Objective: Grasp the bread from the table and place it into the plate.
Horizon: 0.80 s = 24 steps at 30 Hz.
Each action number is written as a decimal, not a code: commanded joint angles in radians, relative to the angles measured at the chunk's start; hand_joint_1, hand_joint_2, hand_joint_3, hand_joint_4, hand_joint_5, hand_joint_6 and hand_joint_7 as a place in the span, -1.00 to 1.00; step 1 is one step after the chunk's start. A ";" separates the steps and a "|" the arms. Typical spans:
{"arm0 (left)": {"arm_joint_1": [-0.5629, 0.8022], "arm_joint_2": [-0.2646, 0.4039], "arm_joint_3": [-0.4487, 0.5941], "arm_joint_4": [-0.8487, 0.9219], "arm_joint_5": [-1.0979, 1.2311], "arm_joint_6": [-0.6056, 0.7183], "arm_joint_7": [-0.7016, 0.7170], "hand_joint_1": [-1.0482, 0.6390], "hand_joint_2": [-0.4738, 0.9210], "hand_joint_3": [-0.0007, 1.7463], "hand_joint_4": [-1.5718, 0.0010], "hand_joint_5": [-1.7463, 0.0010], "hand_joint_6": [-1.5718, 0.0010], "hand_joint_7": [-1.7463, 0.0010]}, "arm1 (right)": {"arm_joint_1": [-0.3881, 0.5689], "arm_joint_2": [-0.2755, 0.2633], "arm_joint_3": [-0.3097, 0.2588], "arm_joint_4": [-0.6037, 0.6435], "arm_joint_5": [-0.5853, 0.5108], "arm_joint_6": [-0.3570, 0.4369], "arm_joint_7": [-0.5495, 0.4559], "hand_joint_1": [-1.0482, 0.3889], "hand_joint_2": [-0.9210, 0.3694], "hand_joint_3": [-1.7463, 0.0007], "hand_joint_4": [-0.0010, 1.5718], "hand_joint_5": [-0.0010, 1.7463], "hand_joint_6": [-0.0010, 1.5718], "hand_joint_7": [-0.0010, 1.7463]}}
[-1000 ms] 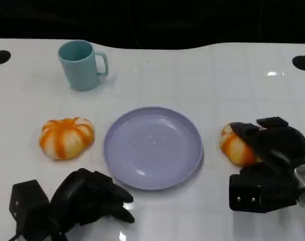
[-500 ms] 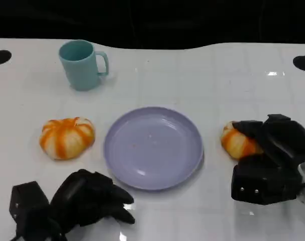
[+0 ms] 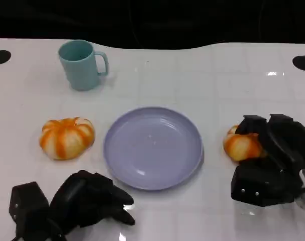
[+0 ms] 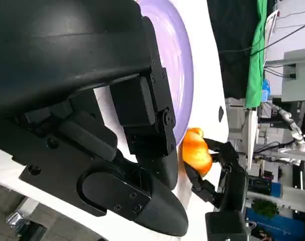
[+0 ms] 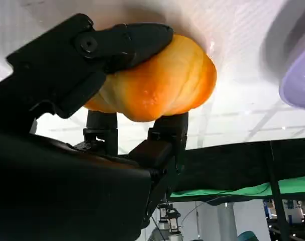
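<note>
1. My right hand (image 3: 273, 150) gripped the bread (image 3: 241, 146) just beside the plate's (image 3: 152, 148) rim, bare table between them.
2. My left hand (image 3: 89, 198) lay curled, holding nothing (the right hand's fingers (image 5: 117, 40) hid part of the bread).

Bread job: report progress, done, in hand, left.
Done: the right hand has closed its fingers around the bread on the right. In hand: that grasp; I cannot tell whether the bread has left the table. Left: carrying it into the plate, which holds nothing. The other bread lies untouched; the left hand holds nothing.
</note>
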<state>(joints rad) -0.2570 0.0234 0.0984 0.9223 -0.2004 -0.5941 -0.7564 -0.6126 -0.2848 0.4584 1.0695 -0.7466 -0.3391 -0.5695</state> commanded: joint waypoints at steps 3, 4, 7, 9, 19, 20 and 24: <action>0.009 0.013 -0.003 -0.009 0.001 -0.015 0.003 -1.00 0.86 -0.99 -0.94 0.69 -0.94 1.00 | -0.015 0.000 -0.013 -0.027 0.022 -0.055 -0.068 0.32 -0.25 -0.10 0.17 1.00 -0.14 1.00; 0.009 0.013 -0.002 -0.009 -0.001 -0.013 0.001 -1.00 0.86 -1.00 -0.93 0.70 -0.94 1.00 | -0.016 0.001 -0.013 -0.032 0.021 -0.056 -0.071 0.33 -0.24 -0.12 0.17 1.00 -0.13 1.00; 0.009 0.013 -0.001 -0.010 -0.006 -0.006 -0.002 -1.00 0.85 -1.00 -0.93 0.70 -0.94 1.00 | -0.016 0.001 -0.014 -0.057 0.021 -0.062 -0.076 0.34 -0.21 -0.20 0.17 1.00 -0.12 1.00; 0.008 0.013 -0.001 -0.009 -0.006 -0.008 -0.002 -1.00 0.85 -1.00 -0.94 0.70 -0.94 1.00 | -0.015 0.001 -0.017 -0.080 0.023 -0.064 -0.079 0.32 -0.14 -0.36 0.21 1.00 -0.09 1.00; 0.011 0.009 -0.002 -0.016 -0.008 -0.002 -0.001 -1.00 0.84 -1.00 -0.95 0.69 -0.95 0.99 | 0.003 -0.002 -0.043 -0.201 0.048 -0.087 -0.061 0.30 -0.09 -0.54 0.25 1.00 -0.05 1.00; 0.011 0.010 -0.002 -0.015 -0.006 -0.006 -0.001 -1.00 0.84 -1.00 -0.95 0.69 -0.95 0.99 | 0.005 0.002 -0.049 -0.222 0.060 -0.097 -0.045 0.30 -0.09 -0.55 0.25 1.00 -0.05 1.00; 0.011 0.012 -0.004 -0.013 -0.002 -0.010 0.000 -1.00 0.85 -1.00 -0.94 0.70 -0.94 1.00 | 0.011 0.017 -0.054 -0.291 0.083 -0.115 0.009 0.29 -0.01 -0.61 0.25 1.00 -0.03 1.00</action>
<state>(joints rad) -0.2556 0.0223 0.0951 0.9113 -0.1994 -0.6011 -0.7562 -0.6094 -0.2765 0.4152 0.8243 -0.6853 -0.4385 -0.5865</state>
